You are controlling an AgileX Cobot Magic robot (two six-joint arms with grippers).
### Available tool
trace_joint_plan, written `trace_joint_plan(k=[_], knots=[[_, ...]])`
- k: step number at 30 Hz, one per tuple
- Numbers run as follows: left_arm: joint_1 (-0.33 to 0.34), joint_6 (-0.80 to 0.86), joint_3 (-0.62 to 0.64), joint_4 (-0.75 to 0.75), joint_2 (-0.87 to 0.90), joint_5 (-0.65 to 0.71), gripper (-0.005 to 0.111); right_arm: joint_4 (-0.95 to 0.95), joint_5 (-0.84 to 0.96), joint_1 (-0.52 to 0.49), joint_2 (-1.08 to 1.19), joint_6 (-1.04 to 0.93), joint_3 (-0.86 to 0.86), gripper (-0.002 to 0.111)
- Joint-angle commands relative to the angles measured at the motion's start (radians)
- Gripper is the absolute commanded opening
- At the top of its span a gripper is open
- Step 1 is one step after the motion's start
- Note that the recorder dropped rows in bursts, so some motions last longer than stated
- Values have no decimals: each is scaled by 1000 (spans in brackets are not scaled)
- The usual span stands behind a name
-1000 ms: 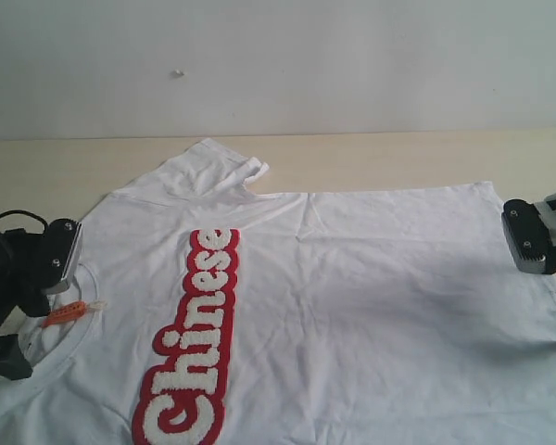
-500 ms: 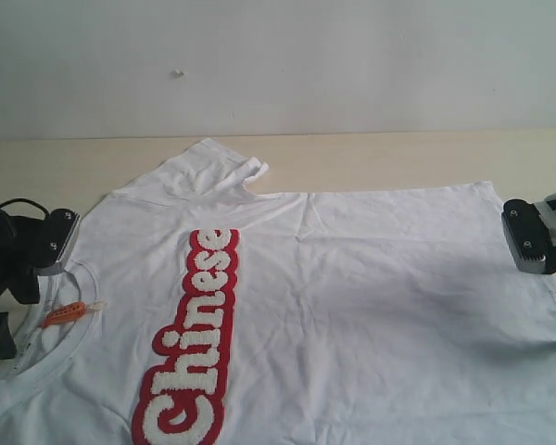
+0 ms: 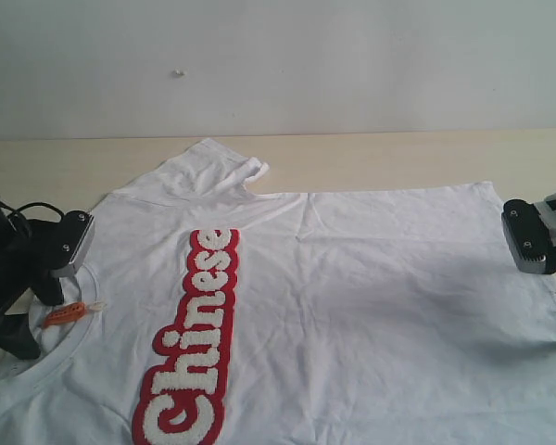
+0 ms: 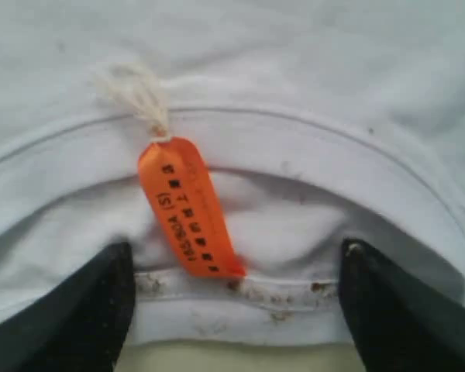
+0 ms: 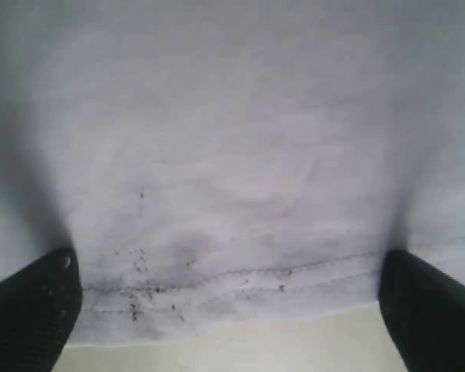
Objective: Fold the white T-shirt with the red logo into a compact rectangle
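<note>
White T-shirt [image 3: 352, 297] lies spread flat, front up, on the pale wooden table [image 3: 398, 158], its red logo [image 3: 196, 343] running in one long strip across the chest. The left gripper [image 4: 234, 260] hovers at the collar beside the orange neck tag [image 4: 187, 208], jaws wide apart and holding nothing. The right gripper [image 5: 229, 271], spread wider and empty, sits at the hem.

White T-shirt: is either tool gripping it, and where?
Nothing is held. The left tool stands open at the collar by the orange tag; the right tool stands open at the hem. The white T-shirt lies spread out.
</note>
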Motion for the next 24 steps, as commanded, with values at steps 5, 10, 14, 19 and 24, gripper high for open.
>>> trace_joint_plan(k=[5,10,14,19,24], knots=[[-1,3,-3,61,-15,-48,71,20,-91,-3,23,-3,7,105],[-1,3,-3,72,-26,-72,71,20,-88,-3,23,-3,7,105],[-1,3,-3,65,-9,-88,71,51,-88,-3,23,-3,7,105],[3,1,1,68,-1,-84,71,118,-88,-3,23,-1,7,105],[5,1,1,70,3,-60,71,147,-88,-3,23,-1,7,105]])
